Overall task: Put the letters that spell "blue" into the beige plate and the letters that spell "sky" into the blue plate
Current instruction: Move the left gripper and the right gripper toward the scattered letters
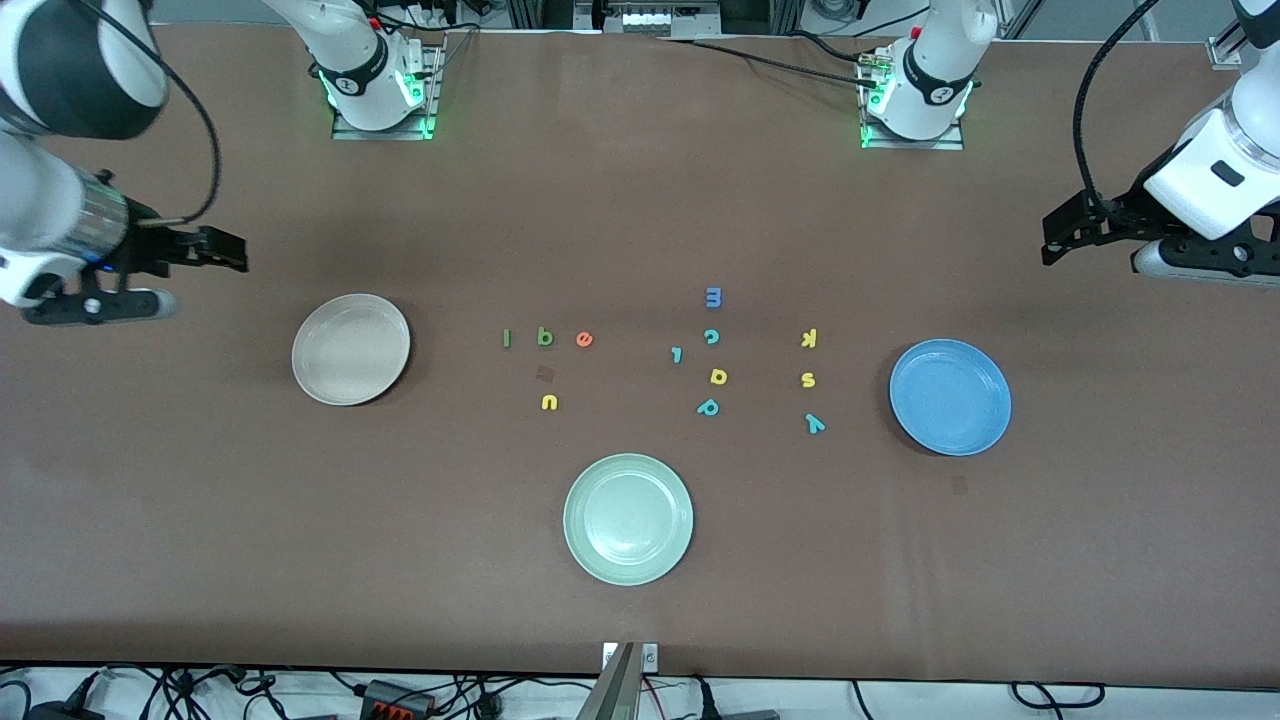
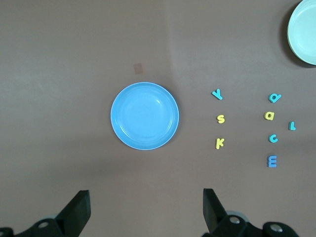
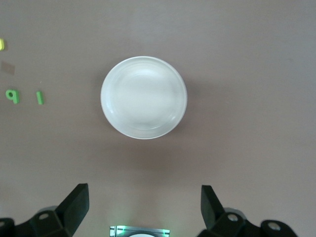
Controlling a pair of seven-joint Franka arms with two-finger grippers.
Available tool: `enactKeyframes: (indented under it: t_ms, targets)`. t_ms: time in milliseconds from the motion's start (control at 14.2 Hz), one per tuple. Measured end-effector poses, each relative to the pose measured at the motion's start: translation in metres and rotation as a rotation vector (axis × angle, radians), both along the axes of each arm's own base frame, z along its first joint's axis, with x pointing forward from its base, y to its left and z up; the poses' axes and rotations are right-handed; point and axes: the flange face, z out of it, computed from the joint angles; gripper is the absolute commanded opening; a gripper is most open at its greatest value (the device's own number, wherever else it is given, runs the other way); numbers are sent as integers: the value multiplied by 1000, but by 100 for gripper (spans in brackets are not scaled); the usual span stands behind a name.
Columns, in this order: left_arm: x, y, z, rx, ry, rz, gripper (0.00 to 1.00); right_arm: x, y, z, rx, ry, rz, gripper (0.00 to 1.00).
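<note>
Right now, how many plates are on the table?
3: beige plate toward the right arm's end, blue plate toward the left arm's end, pale green plate between them, nearest the front camera.

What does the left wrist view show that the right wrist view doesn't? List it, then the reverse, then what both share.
Only the left wrist view: the blue plate, the teal y, yellow s and yellow k beside it, a cluster of other letters, and the edge of the pale green plate.

Only the right wrist view: the beige plate, the green b and dark green l, and a sliver of a yellow letter.

Both: the brown table, no letter in either plate, and an open gripper, the left gripper and the right gripper, up over its plate's end of the table.
</note>
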Motion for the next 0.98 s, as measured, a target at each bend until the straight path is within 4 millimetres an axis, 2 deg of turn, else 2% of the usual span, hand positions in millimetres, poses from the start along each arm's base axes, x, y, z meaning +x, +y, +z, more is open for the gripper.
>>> enactKeyframes:
  t_ms: [211, 351, 633, 844, 984]
  targets:
    - [0, -1, -1, 0, 1, -2, 100, 7, 47, -35, 9, 46, 66, 100]
    - [1, -2, -2, 0, 3, -4, 100, 13, 71, -62, 20, 60, 94, 100]
    - [-3, -1, -10, 4, 61, -3, 100, 20, 105, -116, 57, 59, 121, 100]
    - [-5, -2, -13, 6, 85, -6, 100, 16, 121, -147, 65, 47, 133, 100]
    - [-5, -2, -13, 6, 87, -6, 100, 8, 140, -166, 77, 36, 109, 100]
